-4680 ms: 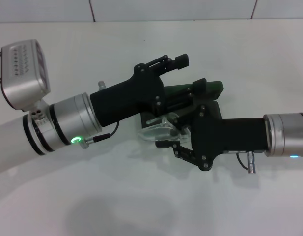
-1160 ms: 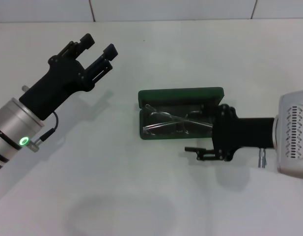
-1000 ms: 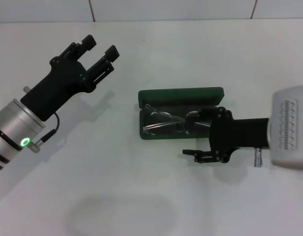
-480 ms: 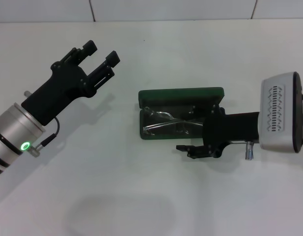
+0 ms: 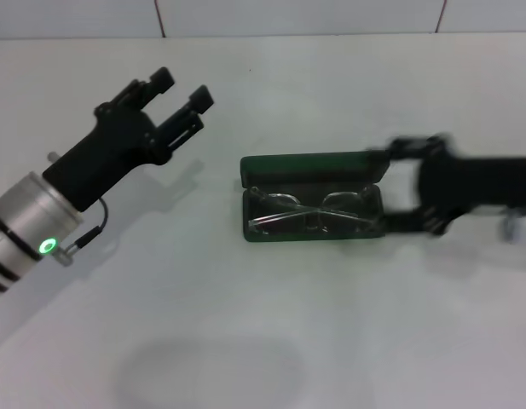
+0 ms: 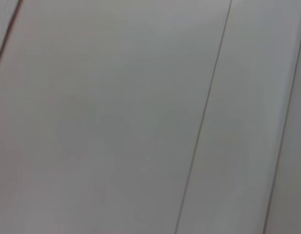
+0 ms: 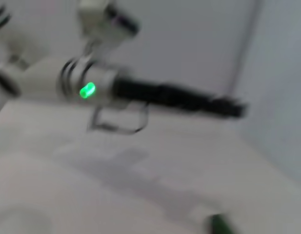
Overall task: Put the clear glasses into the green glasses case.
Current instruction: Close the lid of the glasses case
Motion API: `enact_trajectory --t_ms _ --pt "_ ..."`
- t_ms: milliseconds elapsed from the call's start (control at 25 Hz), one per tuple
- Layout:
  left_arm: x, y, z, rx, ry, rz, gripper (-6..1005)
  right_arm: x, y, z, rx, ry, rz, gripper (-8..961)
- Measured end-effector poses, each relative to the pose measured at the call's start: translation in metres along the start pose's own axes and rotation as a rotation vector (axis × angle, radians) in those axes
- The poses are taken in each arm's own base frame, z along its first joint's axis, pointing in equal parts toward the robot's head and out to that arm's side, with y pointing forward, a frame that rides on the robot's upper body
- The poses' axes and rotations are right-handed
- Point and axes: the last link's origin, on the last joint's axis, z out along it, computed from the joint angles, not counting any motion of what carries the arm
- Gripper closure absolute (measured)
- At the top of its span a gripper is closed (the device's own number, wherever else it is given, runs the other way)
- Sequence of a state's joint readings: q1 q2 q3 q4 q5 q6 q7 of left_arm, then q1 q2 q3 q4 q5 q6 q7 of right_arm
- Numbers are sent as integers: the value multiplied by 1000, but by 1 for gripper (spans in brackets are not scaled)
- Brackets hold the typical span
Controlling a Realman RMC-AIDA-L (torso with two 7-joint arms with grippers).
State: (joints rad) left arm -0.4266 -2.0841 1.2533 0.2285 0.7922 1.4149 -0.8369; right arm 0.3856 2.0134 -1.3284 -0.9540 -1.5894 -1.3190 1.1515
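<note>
The green glasses case (image 5: pixel 314 164) lies open in the middle of the white table, its lid folded back on the far side. Inside its dark tray rest the clear glasses (image 5: pixel 307 214), arms folded, with nothing touching them. My right gripper (image 5: pixel 401 184) is just off the case's right end, smeared by motion, its fingers spread apart and empty. My left gripper (image 5: pixel 184 90) hovers open and empty at the far left, well away from the case. In the right wrist view a corner of the case (image 7: pixel 219 225) shows at the picture's edge, and the left arm (image 7: pixel 87 90) is seen farther off.
A white table (image 5: pixel 271 341) carries only the case. A tiled wall (image 5: pixel 297 15) borders the far edge. The left wrist view holds nothing but pale panels with thin seams (image 6: pixel 204 122).
My right gripper has drawn back to the right, off the case, leaving the glasses lying in the tray. The left gripper has pulled back from the middle to the far left.
</note>
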Motion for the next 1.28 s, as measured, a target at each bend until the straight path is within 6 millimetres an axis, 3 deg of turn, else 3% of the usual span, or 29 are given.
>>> enact_trajectory --t_ms 240,440,720,1280 --pt "-3 -7 30 -8 -106 -16 272 25 -24 -79 294 -187 176 230" --pt "-11 -14 71 9 -291 -49 276 36 -27 -108 485 -311 224 230" --pt "-16 -14 105 27 -460 -79 279 42 -25 -109 524 -320 231 230" --pt "-38 11 98 -104 -588 -48 283 37 -30 -100 501 -324 210 231"
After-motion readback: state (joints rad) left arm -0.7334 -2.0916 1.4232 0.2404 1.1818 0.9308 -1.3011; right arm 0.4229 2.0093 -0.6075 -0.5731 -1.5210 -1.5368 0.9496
